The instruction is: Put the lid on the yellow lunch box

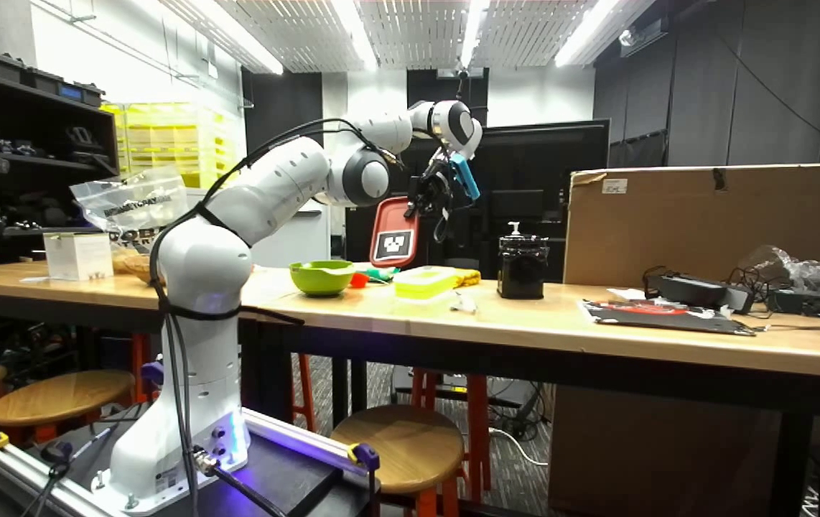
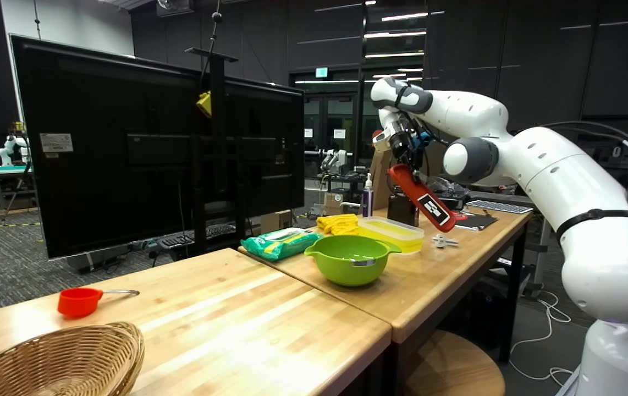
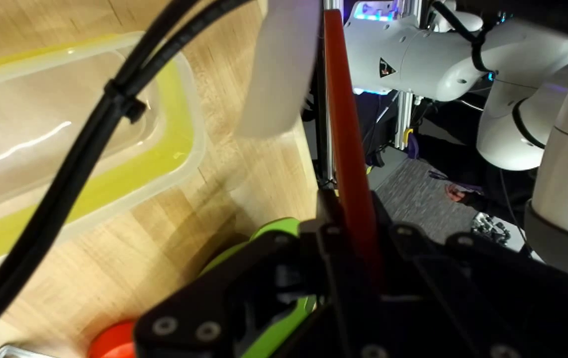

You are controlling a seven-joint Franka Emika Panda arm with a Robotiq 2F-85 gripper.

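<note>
Fingers (image 3: 331, 211) closed tight on one edge of the orange-red lid (image 2: 422, 197). Lid is held in the air above the desk (image 2: 429, 269), steeply tilted, apart from the box; dark-and-white patch on its face shows in both exterior views. Wrist view gives the lid edge-on.

Yellow lunch box (image 2: 396, 236) sits flat on the desk, top open; wrist view looks down into it, partly behind black cables (image 3: 90, 139).

Around the box: green bowl (image 2: 350, 261), upright, near it; yellow fabric bundle (image 2: 339, 224) just beside it; green packet (image 2: 281, 243) lying near bowl and bundle; dark container (image 1: 521, 273), upright, near the box. Small white object (image 2: 444, 241) also near the box, too small to identify.

On the adjoining desk section, in an exterior view: red cup (image 2: 79, 302) with a metal handle, and a wicker basket (image 2: 88, 352), partly cut off by the frame.
</note>
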